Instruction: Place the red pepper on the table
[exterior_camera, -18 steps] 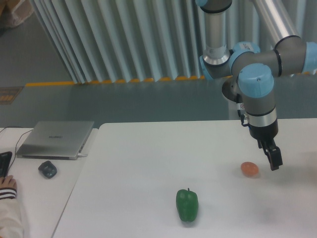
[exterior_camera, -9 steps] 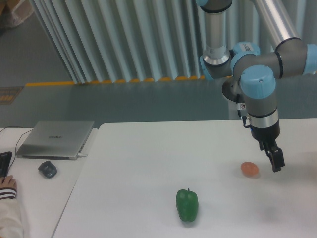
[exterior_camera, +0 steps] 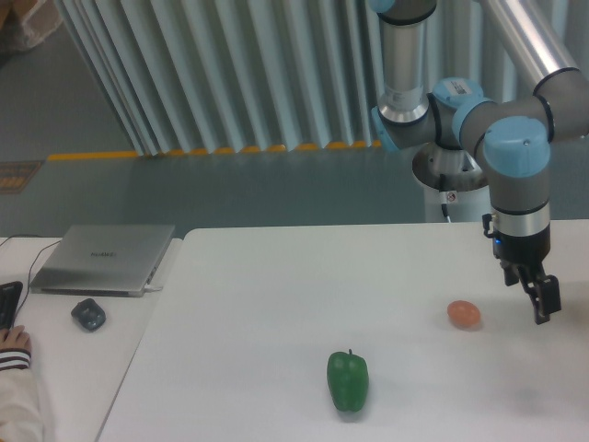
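Observation:
The red pepper is out of view. My gripper [exterior_camera: 543, 308] hangs well above the white table [exterior_camera: 276, 304] near its right side, to the right of a small orange egg-shaped object [exterior_camera: 465, 314] and apart from it. Its dark fingers [exterior_camera: 541, 296] point down and are seen edge-on, so the gap between them does not show. Nothing red is visible between them.
A green bell pepper [exterior_camera: 348, 380] stands near the table's front middle. On the narrower desk to the left lie a grey laptop [exterior_camera: 103, 258], a dark mouse [exterior_camera: 88, 314], a keyboard edge [exterior_camera: 7, 302] and a person's hand [exterior_camera: 14, 345].
The arm has swung to the right, carrying the gripper from just beside the orange object to a spot further right of it. The objects on the table have not moved.

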### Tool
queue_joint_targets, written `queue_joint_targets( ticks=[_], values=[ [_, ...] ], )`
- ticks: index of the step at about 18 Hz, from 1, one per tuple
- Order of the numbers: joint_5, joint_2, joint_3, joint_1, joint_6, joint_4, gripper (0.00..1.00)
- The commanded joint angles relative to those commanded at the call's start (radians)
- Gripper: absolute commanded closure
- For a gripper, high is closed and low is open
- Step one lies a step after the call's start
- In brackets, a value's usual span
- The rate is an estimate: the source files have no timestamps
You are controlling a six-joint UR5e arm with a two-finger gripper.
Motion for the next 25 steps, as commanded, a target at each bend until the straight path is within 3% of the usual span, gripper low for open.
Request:
queue_joint_targets(
  ticks=[5, 7, 9, 14, 15, 20, 25],
  values=[
    [-0.002, -0.011, 0.055, 0.006, 0.002, 0.003, 0.00],
    [0.003, -0.031, 0.064, 0.024, 0.000, 0.029, 0.00],
    [-0.002, -0.047, 0.084, 0.063, 0.000, 0.075, 0.00],
    [-0.021, -0.100, 0.146, 0.153, -0.002, 0.106, 0.00],
    [-0.078, -0.106, 0.153, 0.175, -0.008, 0.109, 0.00],
    [-0.115, -0.135, 0.156, 0.219, -0.012, 0.195, 0.00],
    [-0.114, -0.163, 0.176, 0.259, -0.002, 0.201, 0.00]
  ],
)
